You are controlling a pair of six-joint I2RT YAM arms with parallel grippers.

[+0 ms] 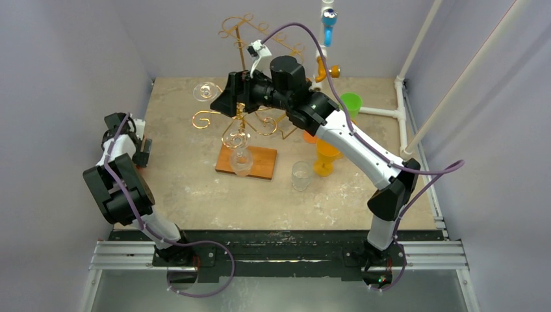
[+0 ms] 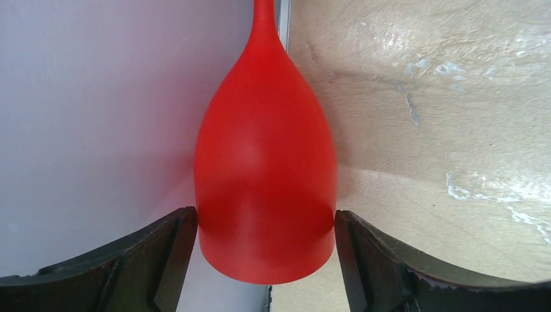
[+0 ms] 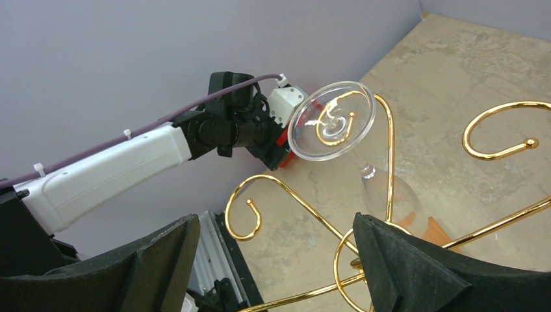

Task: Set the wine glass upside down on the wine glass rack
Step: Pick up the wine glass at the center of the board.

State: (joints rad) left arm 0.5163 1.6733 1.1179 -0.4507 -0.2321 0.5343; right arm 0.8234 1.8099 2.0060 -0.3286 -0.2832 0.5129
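Note:
A red wine glass (image 2: 265,169) lies by the left wall at the table's edge, stem pointing away from the camera. My left gripper (image 2: 265,218) is shut on its bowl, with a finger pressed against each side; the top view shows this gripper (image 1: 140,153) at the far left. The gold wire rack (image 1: 203,119) stands on a wooden base (image 1: 260,162). A clear wine glass (image 3: 331,121) hangs upside down from one of the rack's hooks (image 3: 390,130). My right gripper (image 3: 276,227) hovers open over the rack, holding nothing.
Another clear glass (image 1: 241,161) hangs low over the wooden base. A clear tumbler (image 1: 301,175), orange and yellow cups (image 1: 325,156) and a green cup (image 1: 351,103) stand right of the rack. White pipes (image 1: 403,110) line the right edge.

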